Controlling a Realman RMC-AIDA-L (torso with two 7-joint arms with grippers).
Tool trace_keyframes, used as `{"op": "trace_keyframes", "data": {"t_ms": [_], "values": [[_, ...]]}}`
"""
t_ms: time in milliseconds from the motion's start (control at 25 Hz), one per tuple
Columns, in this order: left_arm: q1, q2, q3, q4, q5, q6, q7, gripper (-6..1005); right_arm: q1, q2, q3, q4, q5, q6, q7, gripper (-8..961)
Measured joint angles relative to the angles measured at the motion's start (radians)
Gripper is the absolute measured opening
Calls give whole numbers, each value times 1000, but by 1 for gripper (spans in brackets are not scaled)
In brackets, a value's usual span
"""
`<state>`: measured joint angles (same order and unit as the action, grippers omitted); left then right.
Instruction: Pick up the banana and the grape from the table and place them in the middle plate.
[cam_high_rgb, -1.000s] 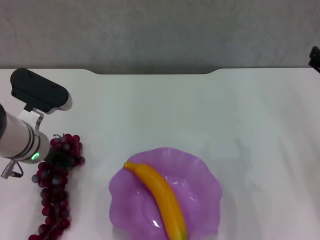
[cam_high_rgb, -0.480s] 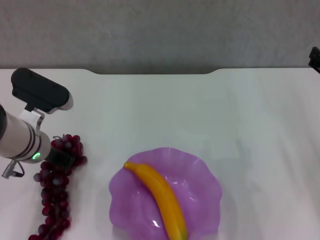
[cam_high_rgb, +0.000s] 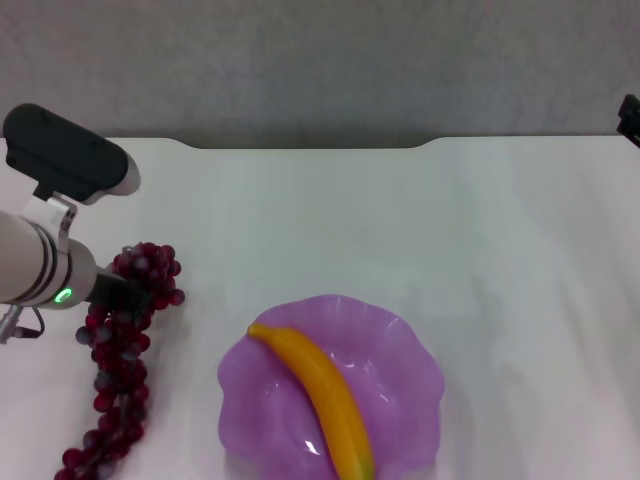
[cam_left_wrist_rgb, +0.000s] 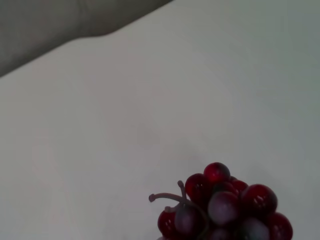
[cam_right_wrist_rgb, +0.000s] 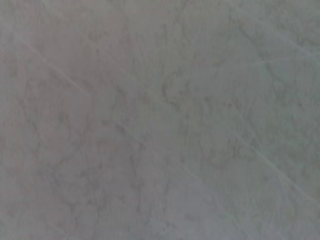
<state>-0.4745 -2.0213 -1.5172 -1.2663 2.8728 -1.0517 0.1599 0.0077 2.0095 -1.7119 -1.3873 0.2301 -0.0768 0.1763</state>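
Observation:
The banana (cam_high_rgb: 322, 397) lies slantwise in the translucent purple middle plate (cam_high_rgb: 412, 345), near the front of the table (cam_high_rgb: 400, 215). The grape (cam_high_rgb: 122, 345), a long dark red bunch, hangs down from my left gripper (cam_high_rgb: 117, 292), which is shut on its upper end at the left of the table. The bunch's lower end trails towards the table's front edge. In the left wrist view the top of the grape (cam_left_wrist_rgb: 220, 210) and its stem fill the near corner. Only a black bit of the right arm (cam_high_rgb: 630, 115) shows at the far right edge.
The table's far edge has a wide notch (cam_high_rgb: 305, 145) with a grey wall behind it. The right wrist view holds only a grey streaked surface.
My left gripper has risen and shifted slightly right with the top of the grape bunch, which has stretched upward. The banana and plate have stayed put.

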Motion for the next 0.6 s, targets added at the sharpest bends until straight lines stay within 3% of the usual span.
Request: {"op": "trace_keyframes", "data": {"t_ms": [600], "values": [[84,13,-72,-313,2,-152,61,279,-1,0,0,3,-3,15,-2,880]]}}
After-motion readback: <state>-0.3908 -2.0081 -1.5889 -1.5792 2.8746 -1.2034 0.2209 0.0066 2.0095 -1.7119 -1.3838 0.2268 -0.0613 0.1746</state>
